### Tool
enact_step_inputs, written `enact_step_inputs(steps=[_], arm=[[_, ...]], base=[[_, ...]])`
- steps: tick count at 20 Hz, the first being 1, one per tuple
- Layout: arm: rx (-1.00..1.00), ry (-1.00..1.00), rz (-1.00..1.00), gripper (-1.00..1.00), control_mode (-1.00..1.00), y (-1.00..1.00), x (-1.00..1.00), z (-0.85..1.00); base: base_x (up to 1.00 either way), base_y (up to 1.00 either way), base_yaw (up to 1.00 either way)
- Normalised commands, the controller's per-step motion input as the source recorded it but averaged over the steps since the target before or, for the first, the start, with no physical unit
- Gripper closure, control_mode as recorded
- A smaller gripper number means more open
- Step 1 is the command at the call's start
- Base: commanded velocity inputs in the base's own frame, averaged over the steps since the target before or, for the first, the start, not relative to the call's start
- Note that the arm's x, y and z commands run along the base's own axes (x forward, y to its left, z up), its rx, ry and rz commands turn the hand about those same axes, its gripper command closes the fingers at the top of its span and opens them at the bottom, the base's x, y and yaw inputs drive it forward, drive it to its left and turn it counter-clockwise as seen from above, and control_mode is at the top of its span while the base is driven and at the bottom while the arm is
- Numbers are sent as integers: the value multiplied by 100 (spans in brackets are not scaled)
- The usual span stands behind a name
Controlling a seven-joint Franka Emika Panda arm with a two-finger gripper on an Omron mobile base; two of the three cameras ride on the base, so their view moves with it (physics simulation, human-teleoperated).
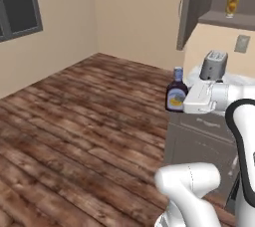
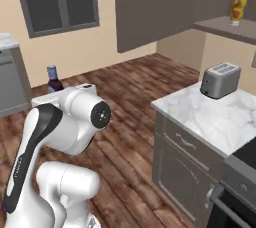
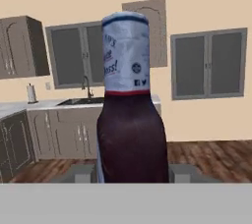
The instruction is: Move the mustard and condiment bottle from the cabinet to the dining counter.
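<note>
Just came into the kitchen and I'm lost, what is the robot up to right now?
The white arm holds the dark condiment bottle upright in its claw, shut on it, out over the wood floor beside the small marble worktop with the toaster. The yellow mustard stands on the shelf of the open cabinet above. So one bottle is in transit and the other waits.

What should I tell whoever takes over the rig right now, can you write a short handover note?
Gripper: shut on the condiment bottle, carried upright in the air over the wooden floor, clear of the cabinet.
Mustard: on the shelf inside the open cabinet, above the toaster.
Done: condiment bottle taken out of the cabinet.
Left: bring it to the dining counter and set it down, then go back for the mustard and move it there too.
</note>
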Motion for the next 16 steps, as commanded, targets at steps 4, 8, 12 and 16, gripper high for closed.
enact_step_inputs(steps=[4,8,12,16], arm=[[0,0,0,100,100,0,0,0],[0,0,0,100,100,0,0,0],[0,0,0,100,100,0,0,0],[0,0,0,100,100,0,0,0]], base=[[-17,0,46],[-17,0,46],[-20,0,47],[-15,0,49]])
